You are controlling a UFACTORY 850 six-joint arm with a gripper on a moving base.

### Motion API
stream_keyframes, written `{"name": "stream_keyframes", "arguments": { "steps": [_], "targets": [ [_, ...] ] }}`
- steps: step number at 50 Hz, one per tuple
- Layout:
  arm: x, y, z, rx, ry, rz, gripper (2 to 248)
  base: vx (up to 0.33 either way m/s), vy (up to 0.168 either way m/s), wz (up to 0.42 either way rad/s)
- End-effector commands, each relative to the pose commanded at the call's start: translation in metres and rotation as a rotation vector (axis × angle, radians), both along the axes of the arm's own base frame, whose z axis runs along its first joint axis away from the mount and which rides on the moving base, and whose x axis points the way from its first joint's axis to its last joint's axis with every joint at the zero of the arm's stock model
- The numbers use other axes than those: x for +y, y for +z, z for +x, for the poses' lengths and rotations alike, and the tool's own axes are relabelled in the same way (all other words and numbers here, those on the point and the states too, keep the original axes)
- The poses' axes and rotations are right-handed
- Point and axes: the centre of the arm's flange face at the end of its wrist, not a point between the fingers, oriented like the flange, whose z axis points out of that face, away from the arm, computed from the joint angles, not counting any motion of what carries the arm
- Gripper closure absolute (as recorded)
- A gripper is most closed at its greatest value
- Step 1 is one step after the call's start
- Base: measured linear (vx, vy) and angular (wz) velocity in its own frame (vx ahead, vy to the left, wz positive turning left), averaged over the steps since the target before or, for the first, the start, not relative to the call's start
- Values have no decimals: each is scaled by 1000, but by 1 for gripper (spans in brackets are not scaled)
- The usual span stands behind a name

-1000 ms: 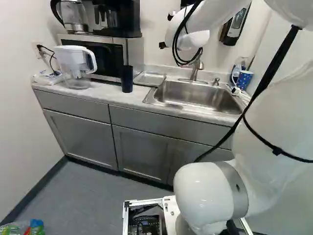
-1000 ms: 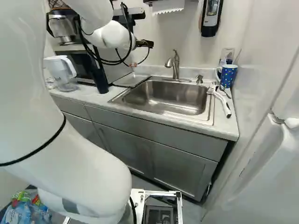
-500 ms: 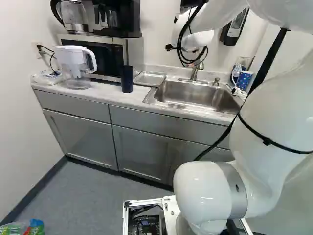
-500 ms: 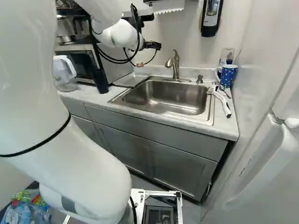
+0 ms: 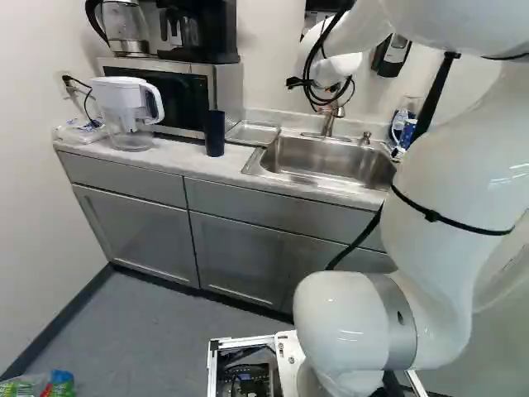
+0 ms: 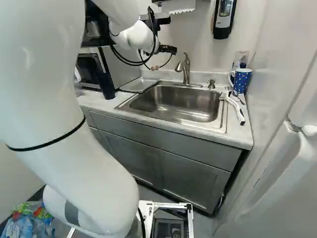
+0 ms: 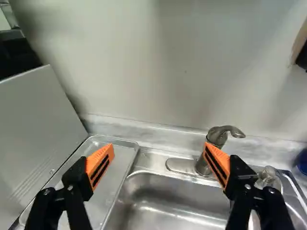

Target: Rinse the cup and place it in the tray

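Hangs with the gripper (image 7: 159, 148) spread wide and empty, likely to be ready for grasping. From the middle of the sink (image 6: 173, 101) in the right base view, see the blue mug (image 6: 241, 81) near two o'clock, the dark tumbler (image 6: 106, 87) near nine; cannot tell which to rinse. See the tray (image 6: 139, 86) at ten, beside the sink, probably for easy draining

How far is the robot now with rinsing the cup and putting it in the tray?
Nothing looks done: the tray holds no cup, and no water shows at the faucet. Nothing is in hand: the gripper is open and empty. Left: grip a cup (the dark cup or dotted mug, both on the counter), rinse it, place it in the tray.
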Motion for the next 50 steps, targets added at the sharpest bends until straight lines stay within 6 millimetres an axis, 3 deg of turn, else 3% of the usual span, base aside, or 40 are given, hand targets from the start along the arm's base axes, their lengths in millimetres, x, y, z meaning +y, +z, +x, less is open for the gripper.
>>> {"name": "stream_keyframes", "arguments": {
  "steps": [17,50],
  "targets": [
    [-10,-4,19,34,-13,5,3,0,0,0],
    [-29,-7,20,60,-43,11,3,0,0,0]
  ]
}}
